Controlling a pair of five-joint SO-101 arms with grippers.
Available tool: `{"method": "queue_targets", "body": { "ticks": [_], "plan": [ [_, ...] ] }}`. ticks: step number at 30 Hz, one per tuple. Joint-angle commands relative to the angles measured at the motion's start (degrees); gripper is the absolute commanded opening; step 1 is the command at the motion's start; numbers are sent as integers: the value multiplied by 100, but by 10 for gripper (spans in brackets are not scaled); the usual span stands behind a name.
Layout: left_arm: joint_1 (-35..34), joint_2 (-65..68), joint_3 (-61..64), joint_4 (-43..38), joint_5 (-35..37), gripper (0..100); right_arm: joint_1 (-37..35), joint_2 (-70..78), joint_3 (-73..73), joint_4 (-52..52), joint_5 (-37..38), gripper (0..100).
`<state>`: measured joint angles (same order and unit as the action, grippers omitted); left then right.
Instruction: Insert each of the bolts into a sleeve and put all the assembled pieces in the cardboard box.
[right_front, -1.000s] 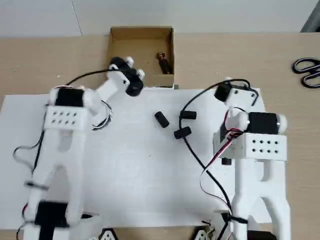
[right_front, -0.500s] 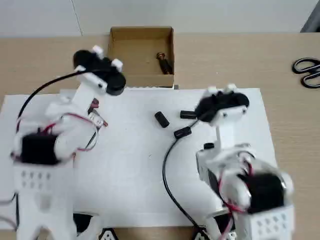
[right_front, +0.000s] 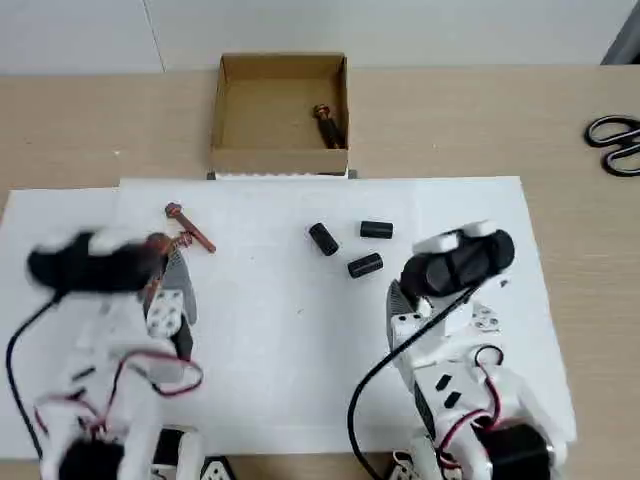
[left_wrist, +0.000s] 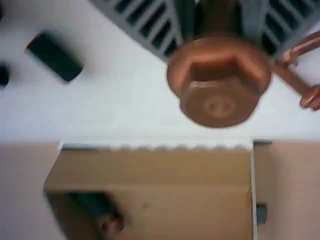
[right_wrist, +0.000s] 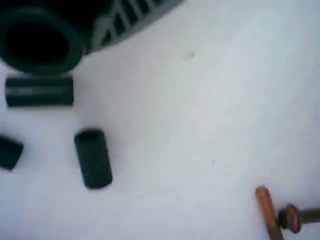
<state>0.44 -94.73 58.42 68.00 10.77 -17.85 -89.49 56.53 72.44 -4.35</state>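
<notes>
A: L gripper (left_wrist: 216, 17)?
B: Pinches copper bolt (left_wrist: 219, 82). R gripper (right_wrist: 50, 27) clamps black sleeve (right_wrist: 37, 45).
A: Around?
B: 3 loose sleeves (right_front: 322, 238) at centre; spare bolts (right_front: 190, 228) at 9; cardboard box (right_front: 280, 160) at 12; scissors (right_front: 615, 140) at 2 o'clock.

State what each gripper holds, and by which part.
Left gripper: copper bolt, by its shank, head free. Right gripper: black sleeve, by its side wall.

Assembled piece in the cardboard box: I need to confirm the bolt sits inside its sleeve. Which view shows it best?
The high view: the assembled piece lies unobstructed in the cardboard box, its copper end and dark body distinguishable. The left wrist view gives a dim blur of it in a box corner.
</notes>
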Motion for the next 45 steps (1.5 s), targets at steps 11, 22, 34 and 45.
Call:
{"method": "queue_targets", "body": {
  "ticks": [11,22,34,45],
  "plan": [
    [949,-862,646,-1257,2418,5,-1490,-1226,2277,-1815,-18,4],
    [1723,-862,1033,-1626,3138,5,-2334,-1314,2637,-2273,-18,3],
    [2374,-862,1051,-1609,3138,5,-2809,-1279,2629,-2281,-18,3],
    [2664,-862,1508,-1635,2980,5,-2905,-1314,2602,-2281,-18,3]
  ]
}}
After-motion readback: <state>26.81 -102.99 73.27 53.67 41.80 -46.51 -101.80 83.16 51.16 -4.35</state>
